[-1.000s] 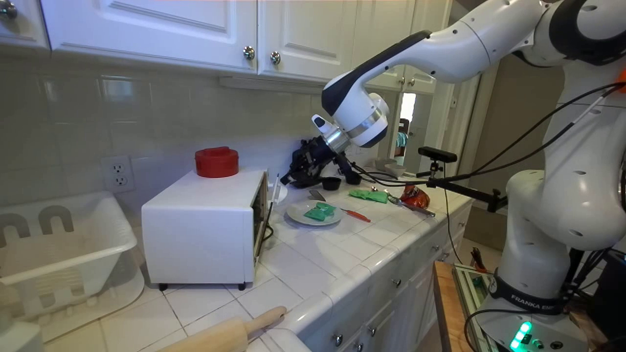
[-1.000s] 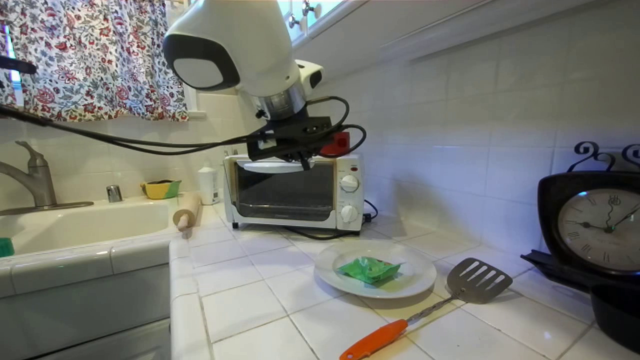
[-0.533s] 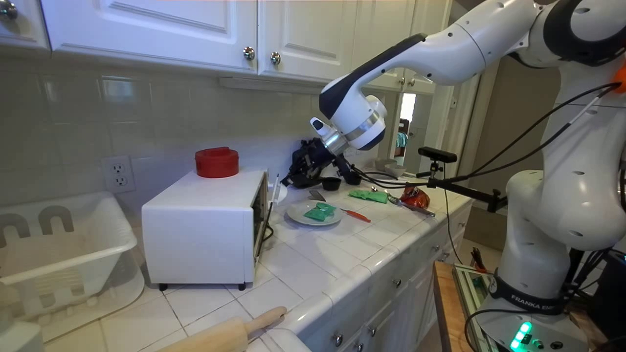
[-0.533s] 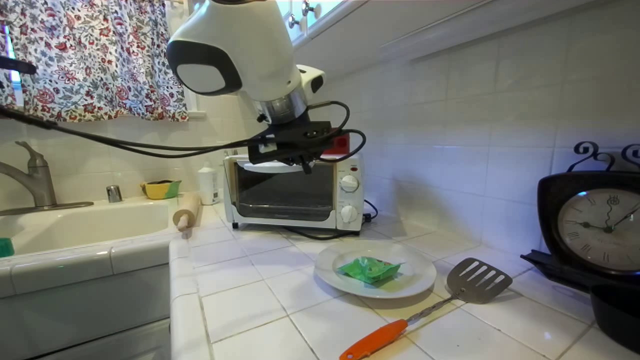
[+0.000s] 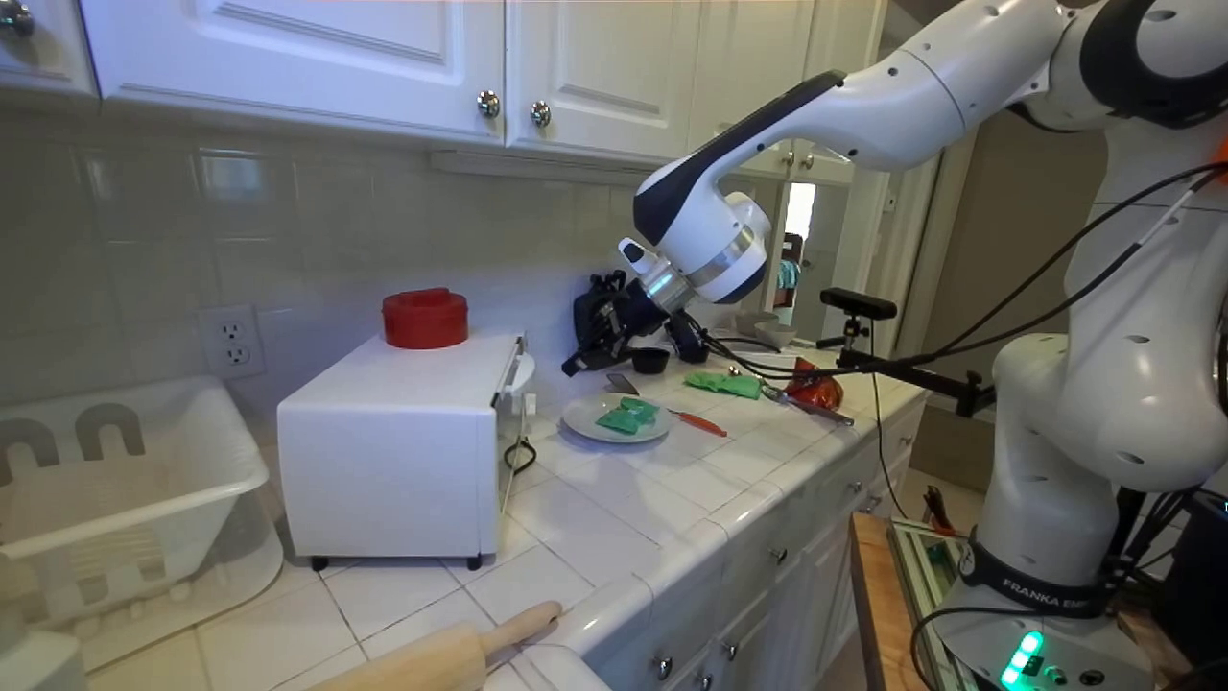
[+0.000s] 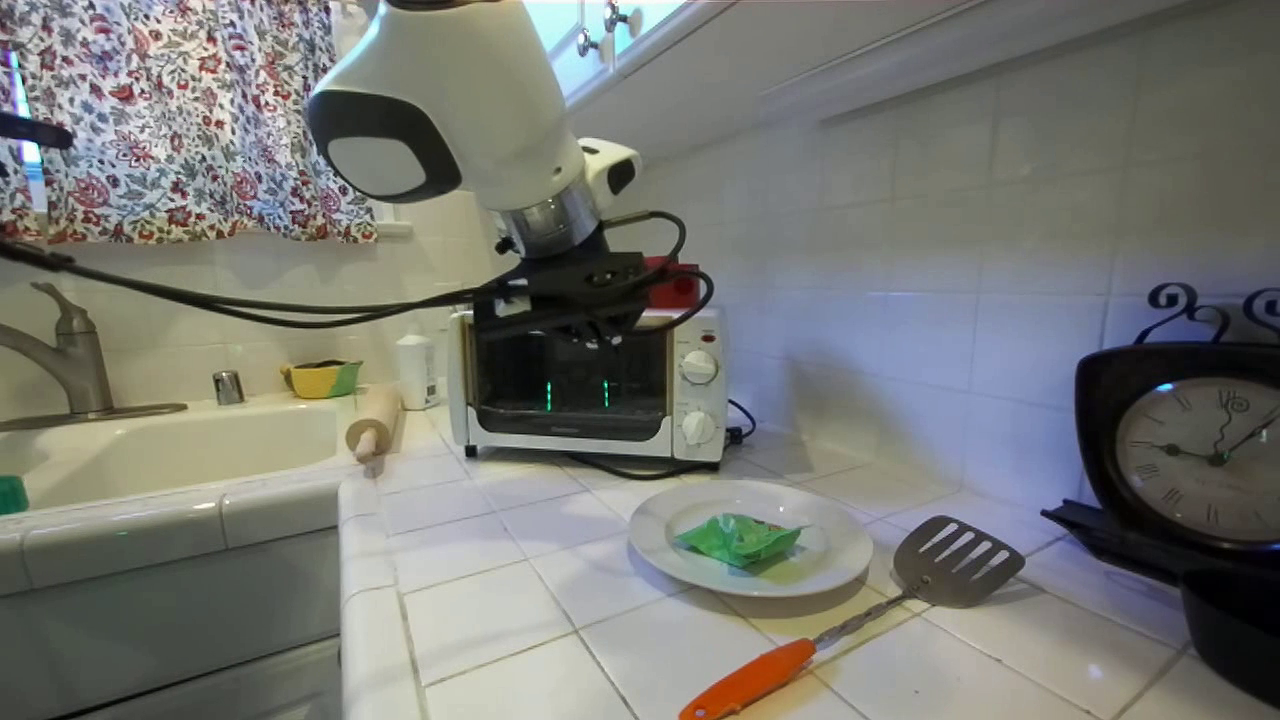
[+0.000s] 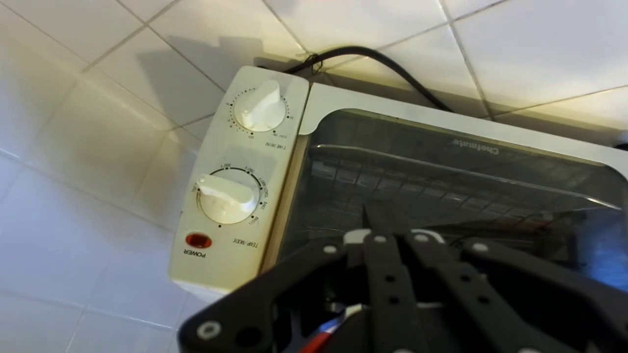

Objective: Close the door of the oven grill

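The white oven grill (image 5: 389,480) stands on the tiled counter and shows in both exterior views (image 6: 700,335). Its door (image 6: 570,415), a dark glass panel with a pale frame, stands upright against or very near the front; I cannot tell if it is fully flush. The white handle (image 5: 523,374) shows at its top edge. A tan strip (image 7: 284,211) of the oven front shows beside the glass in the wrist view. My gripper (image 5: 573,369) is in front of the door's upper part, apparently apart from it. In the wrist view the gripper (image 7: 387,218) is shut, with nothing seen between its fingers.
A red container (image 5: 425,321) sits on the oven. A plate (image 6: 840,550) with a green packet, and a spatula (image 6: 750,680), lie before it. A white ribbed tub (image 5: 192,499) is beside it; a rolling pin (image 5: 432,662) lies near the edge. A black cord (image 7: 363,51) runs below.
The door has swung up toward the oven front, its handle now closer to the box. My gripper has drawn back a little from the oven. Green light reflections now show in the glass.
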Robot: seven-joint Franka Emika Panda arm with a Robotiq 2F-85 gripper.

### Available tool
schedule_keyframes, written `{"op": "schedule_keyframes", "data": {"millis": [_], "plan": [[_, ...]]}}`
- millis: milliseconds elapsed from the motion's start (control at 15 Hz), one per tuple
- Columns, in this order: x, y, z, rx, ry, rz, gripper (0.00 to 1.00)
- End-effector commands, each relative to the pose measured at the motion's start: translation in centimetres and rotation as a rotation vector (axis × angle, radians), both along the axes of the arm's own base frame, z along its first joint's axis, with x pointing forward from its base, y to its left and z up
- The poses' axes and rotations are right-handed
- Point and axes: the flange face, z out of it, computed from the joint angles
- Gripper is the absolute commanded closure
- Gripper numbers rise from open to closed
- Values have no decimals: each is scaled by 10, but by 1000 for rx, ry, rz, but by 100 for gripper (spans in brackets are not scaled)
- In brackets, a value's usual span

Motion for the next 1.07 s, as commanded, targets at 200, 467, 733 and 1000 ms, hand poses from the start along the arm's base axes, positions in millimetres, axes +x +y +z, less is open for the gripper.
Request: {"op": "schedule_keyframes", "data": {"millis": [200, 467, 733, 1000], "plan": [[-48, 20, -46, -7, 150, -192, 100], [-97, 22, -85, -15, 248, -305, 100], [-100, 18, -114, 13, 344, -346, 60], [-97, 16, -110, 31, 338, -365, 32]]}}
